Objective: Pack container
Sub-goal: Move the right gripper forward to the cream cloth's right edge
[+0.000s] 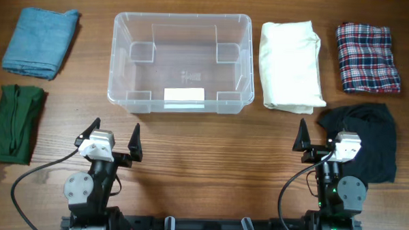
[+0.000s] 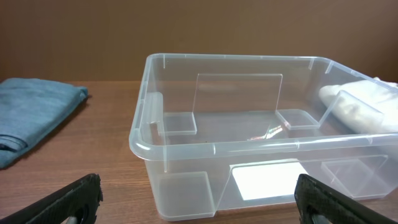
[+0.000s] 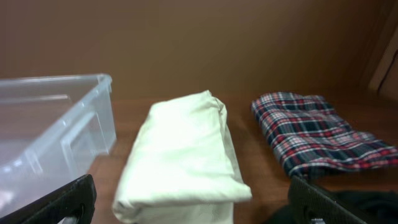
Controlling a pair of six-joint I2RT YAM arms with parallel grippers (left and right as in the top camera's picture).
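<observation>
Left gripper: the left gripper [image 1: 113, 132] hovers well above the table with its jaws spread wide, holding nothing and touching nothing; its dark fingertips [image 2: 79, 194] frame the near wall of the container in the left wrist view.
Right gripper: the right gripper [image 1: 326, 141] is likewise spread wide and empty, set before the cream cloth [image 1: 291, 62], with one fingertip [image 3: 68, 198] at each lower corner of the right wrist view.
Container: the clear container [image 1: 182, 16] stands upright at the middle of the far half of the table, nothing inside, its white label [image 1: 184, 94] on the wall facing the arms.
Around it: a blue cloth [image 1: 40, 41] and a green cloth [image 1: 14, 122] lie folded to the left; the cream cloth, a plaid cloth [image 1: 367, 58] and a black garment [image 1: 367, 138] lie to the right.
Hard to make out: the right gripper's outer finger is lost against the black garment from overhead; both wrist views cut the fingers off at the bottom edge; the cream cloth shows only blurred through the container's wall in the left wrist view.
Surface: a brown wood-grain table [image 1: 210, 153], with a black cable [image 1: 32, 174] curling beside the left arm's base.
Room: a plain brown wall [image 2: 186, 31] rises behind the table.
</observation>
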